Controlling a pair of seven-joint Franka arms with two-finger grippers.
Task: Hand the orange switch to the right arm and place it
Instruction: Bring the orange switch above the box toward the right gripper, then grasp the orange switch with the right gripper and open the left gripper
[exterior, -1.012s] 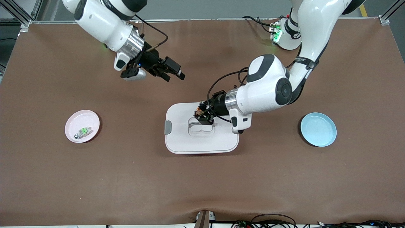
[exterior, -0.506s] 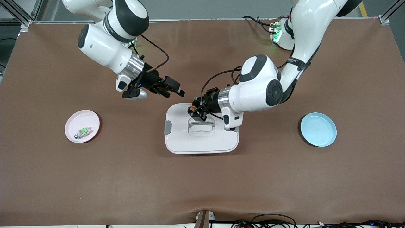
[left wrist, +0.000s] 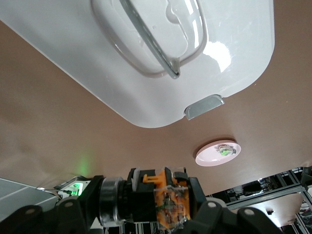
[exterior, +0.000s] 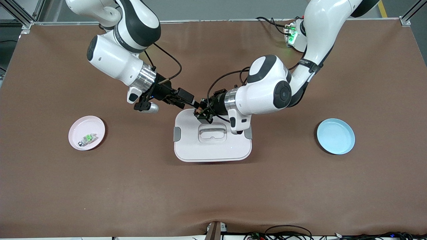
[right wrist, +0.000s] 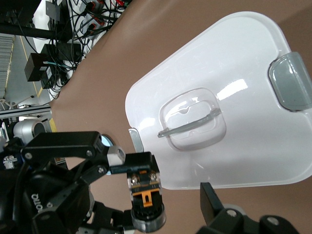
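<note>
Brown mat (exterior: 300, 186) covers the whole table, smooth apart from a slight buckle at the edge nearest the front camera, where cables (exterior: 287, 233) trail along. Aluminium frame posts (exterior: 20, 15) stand at the corners by my bases; the right wrist view shows more black cables and power bricks (right wrist: 53, 44) off the table. White container lid (exterior: 212, 146) with grey side clasps and a recessed clear handle (exterior: 212, 132) lies mid-table. Pink plate (exterior: 77, 130) sits toward my right arm's end and carries a small silver-grey part with a green face (exterior: 87, 137). Blue plate (exterior: 335, 136) sits toward my left arm's end; nothing shows in it. Over the lid's edge farthest from the front camera, my left gripper (exterior: 201, 113) is clamped on the orange switch (exterior: 198, 111), a small black block with an orange-copper face, held up in the air. The left wrist view shows it pinched between my fingers (left wrist: 207, 214). My right gripper (exterior: 188, 100) comes in from its own end, fingers spread wide, tips just beside the switch; the right wrist view shows the switch (right wrist: 145, 187) between my open fingers (right wrist: 207, 200), not touched by them as far as I can tell.
</note>
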